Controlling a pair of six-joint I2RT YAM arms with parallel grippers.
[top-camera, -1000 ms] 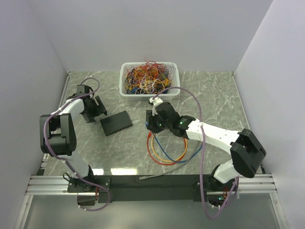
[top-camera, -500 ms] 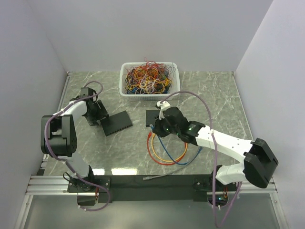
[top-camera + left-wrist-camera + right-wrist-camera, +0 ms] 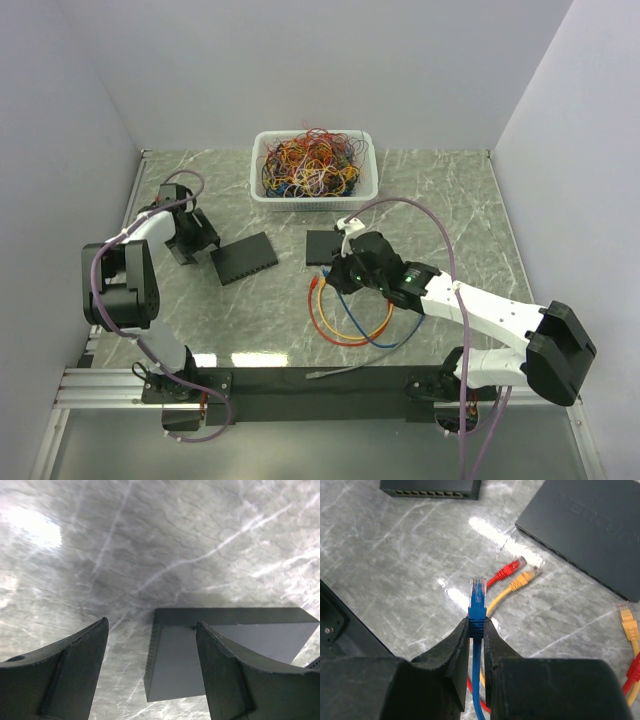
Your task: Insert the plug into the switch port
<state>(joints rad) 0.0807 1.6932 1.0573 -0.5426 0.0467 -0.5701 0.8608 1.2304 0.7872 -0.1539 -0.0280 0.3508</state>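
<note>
My right gripper (image 3: pixel 477 630) was clenched on the blue plug (image 3: pixel 478 597), pinching its boot so that the clear tip stood up beyond my fingertips. Its blue cable (image 3: pixel 479 700) ran back between my fingers. Just past that tip a red plug (image 3: pixel 510 570) and a yellow plug (image 3: pixel 524 580) lay loose, side by side, on the marble table (image 3: pixel 395 555). Beyond them to one side sat the second switch (image 3: pixel 590 525), with raised lettering on its lid too dark for me to read. Farther off, the switch (image 3: pixel 432 487) showed me its row of ports, well apart from the plug I held, with bare table between. My left gripper (image 3: pixel 152 630) was released, jaws wide and holding nothing. It hung over the end of that switch, one corner showing between my fingers (image 3: pixel 75 665); whether I touched it I could not tell. Seen from above, a coil of cables (image 3: pixel 350 315) lay by my right arm, a grey cable (image 3: pixel 335 372) lay at the near edge, and a white basket (image 3: pixel 280 200) of tangled wires (image 3: pixel 310 160) stood at the far side.
</note>
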